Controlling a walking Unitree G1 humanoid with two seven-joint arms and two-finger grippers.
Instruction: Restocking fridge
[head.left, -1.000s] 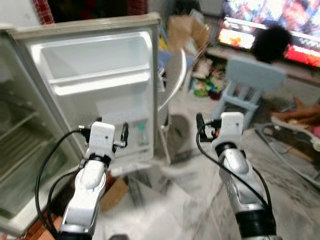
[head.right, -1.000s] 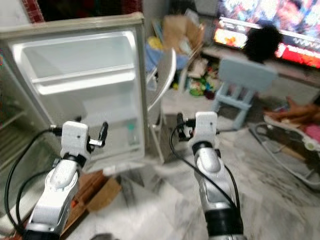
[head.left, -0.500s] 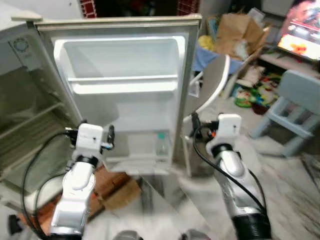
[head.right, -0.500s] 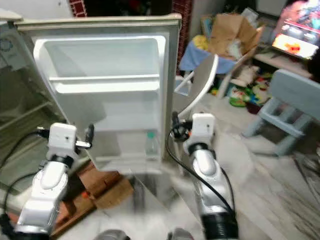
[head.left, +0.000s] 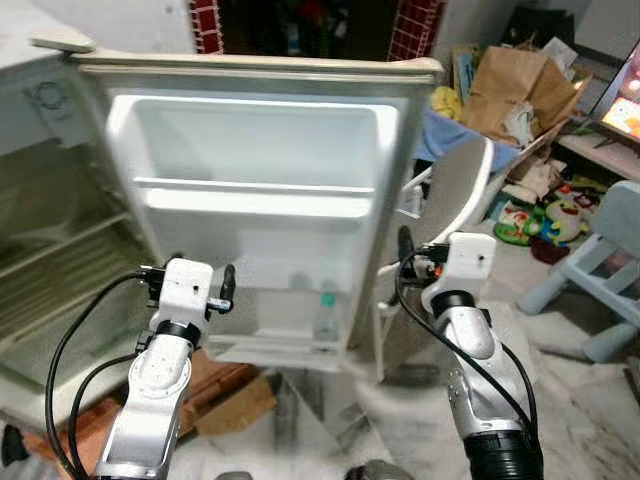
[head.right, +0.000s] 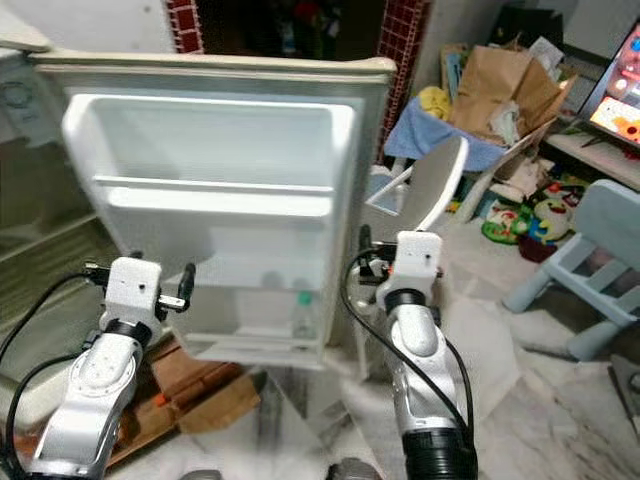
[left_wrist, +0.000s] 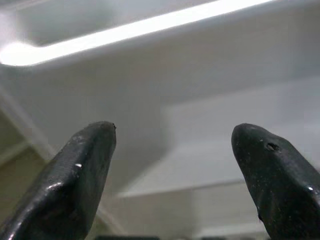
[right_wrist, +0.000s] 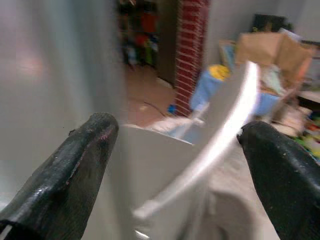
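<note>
Low in the frame we hold both arms raised before the open fridge. Our left gripper (left_wrist: 172, 165) hangs at lower left with its black fingers spread wide and nothing between them; our right gripper (right_wrist: 180, 170), right of centre by the door's edge, is likewise spread and empty. Just beyond, the fridge door (head.left: 260, 140) fills the centre, a small clear bottle (head.left: 324, 318) standing in its bottom shelf. At upper right lie a white chair (head.left: 455, 190), a brown paper bag (head.left: 515, 80) and a pale blue chair (head.left: 610, 270).
</note>
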